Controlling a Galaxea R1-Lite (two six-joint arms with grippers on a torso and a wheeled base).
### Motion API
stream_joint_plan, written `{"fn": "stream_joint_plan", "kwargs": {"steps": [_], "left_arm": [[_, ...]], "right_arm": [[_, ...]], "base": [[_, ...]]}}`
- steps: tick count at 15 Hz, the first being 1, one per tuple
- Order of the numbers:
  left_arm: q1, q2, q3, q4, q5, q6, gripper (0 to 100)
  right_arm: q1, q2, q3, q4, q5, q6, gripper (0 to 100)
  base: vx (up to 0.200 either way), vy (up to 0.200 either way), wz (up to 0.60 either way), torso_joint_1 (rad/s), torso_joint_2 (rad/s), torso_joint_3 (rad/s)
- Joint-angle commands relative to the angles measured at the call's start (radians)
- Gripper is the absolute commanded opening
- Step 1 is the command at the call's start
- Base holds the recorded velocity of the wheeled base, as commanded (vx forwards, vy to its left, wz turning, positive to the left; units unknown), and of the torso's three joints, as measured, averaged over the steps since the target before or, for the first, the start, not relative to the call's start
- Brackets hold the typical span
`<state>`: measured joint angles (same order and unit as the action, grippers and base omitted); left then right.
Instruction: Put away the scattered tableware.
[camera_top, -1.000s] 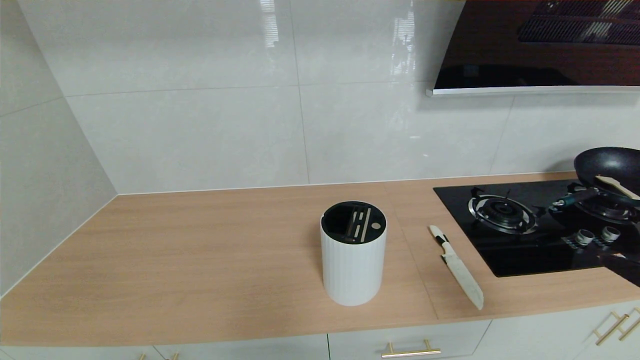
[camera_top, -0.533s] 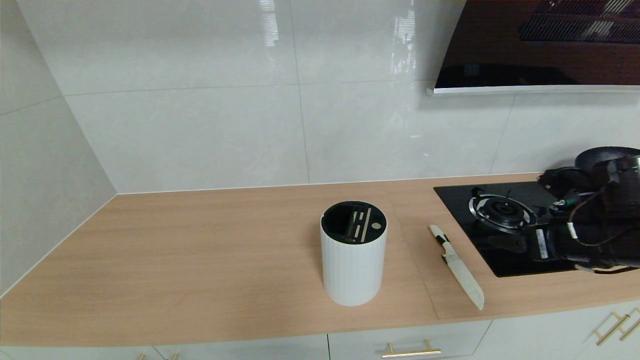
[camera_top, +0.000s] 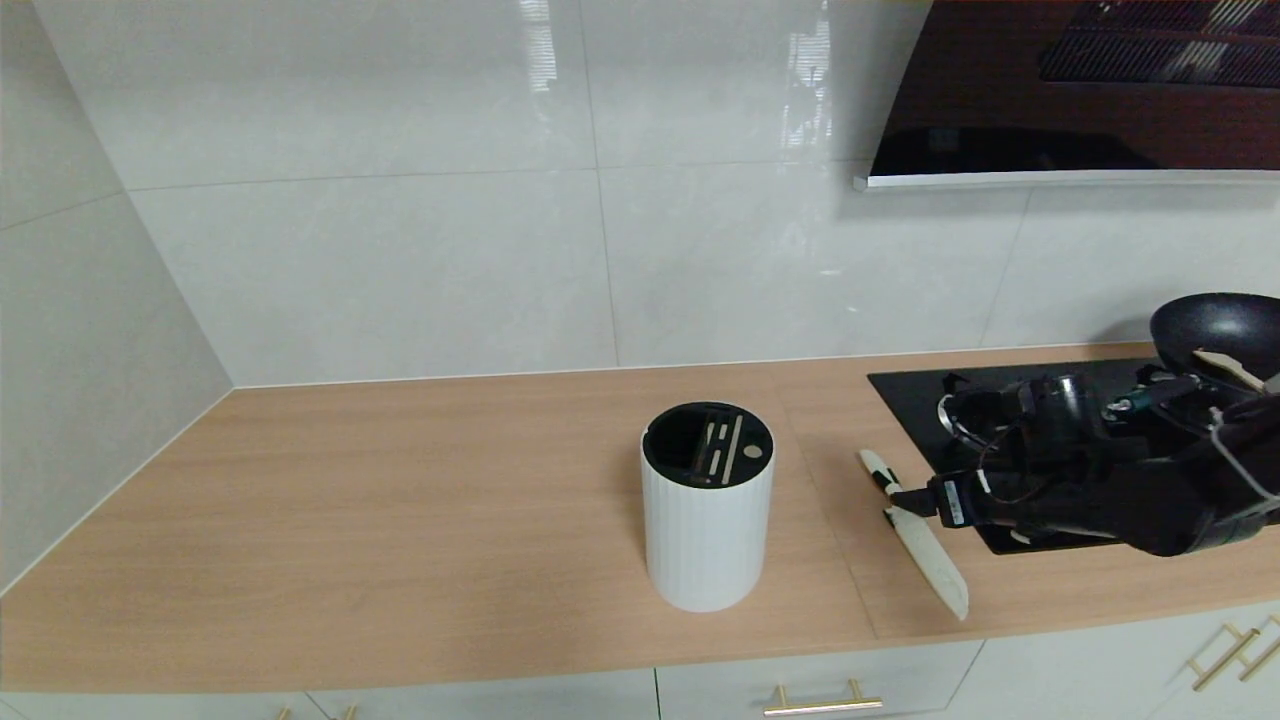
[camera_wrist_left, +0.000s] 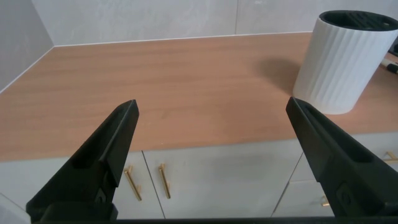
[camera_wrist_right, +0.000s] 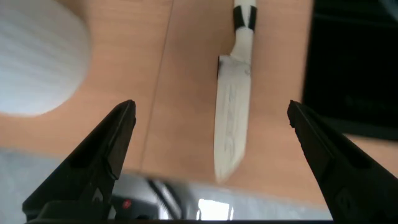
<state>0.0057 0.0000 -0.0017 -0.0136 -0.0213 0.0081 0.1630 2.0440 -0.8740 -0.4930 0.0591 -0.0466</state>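
A white ribbed knife holder (camera_top: 707, 520) with a black slotted top stands mid-counter; the left wrist view has it (camera_wrist_left: 342, 62) ahead on the counter. To its right lies a knife (camera_top: 918, 538) with a white speckled blade and a white handle with a black band, tip toward the front edge. My right gripper (camera_top: 925, 500) hovers just above the knife near where handle meets blade. From the right wrist, the knife (camera_wrist_right: 235, 118) lies between the wide-apart fingers of the right gripper (camera_wrist_right: 210, 112), untouched. My left gripper (camera_wrist_left: 211, 107) is open and holds nothing, in front of the counter edge.
A black gas hob (camera_top: 915, 395) sits right of the knife, with a black pan (camera_top: 1215, 328) holding a wooden spatula at the far right. A dark range hood (camera_top: 1060, 100) hangs above. Tiled walls close the back and left. Cabinet fronts with brass handles (camera_wrist_left: 163, 180) run below the counter.
My right arm has swung in from the right edge, crossed over the hob and now hangs over the knife. Knife and holder have not moved.
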Motion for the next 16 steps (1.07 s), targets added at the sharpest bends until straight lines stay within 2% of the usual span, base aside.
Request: {"fn": "stream_joint_plan", "kwargs": {"steps": [1,4,12,16], "left_arm": [[0.0,0.002,0.0,0.0,0.0,0.0,100],[0.0,0.0,0.0,0.0,0.0,0.0,100],[0.0,0.002,0.0,0.0,0.001,0.0,100],[0.0,0.0,0.0,0.0,0.003,-0.002,100]], "right_arm": [[0.004,0.177,-0.005,-0.107,-0.022,-0.007,100],[-0.002,0.234,-0.017,-0.194,-0.025,-0.015,100],[-0.022,0.306,-0.04,-0.26,-0.027,-0.021,100],[-0.04,0.366,-0.099,-0.263,-0.027,-0.027,100]], "base": [[0.0,0.0,0.0,0.0,0.0,0.0],[0.0,0.0,0.0,0.0,0.0,0.0],[0.0,0.0,0.0,0.0,0.0,0.0],[0.0,0.0,0.0,0.0,0.0,0.0]]}}
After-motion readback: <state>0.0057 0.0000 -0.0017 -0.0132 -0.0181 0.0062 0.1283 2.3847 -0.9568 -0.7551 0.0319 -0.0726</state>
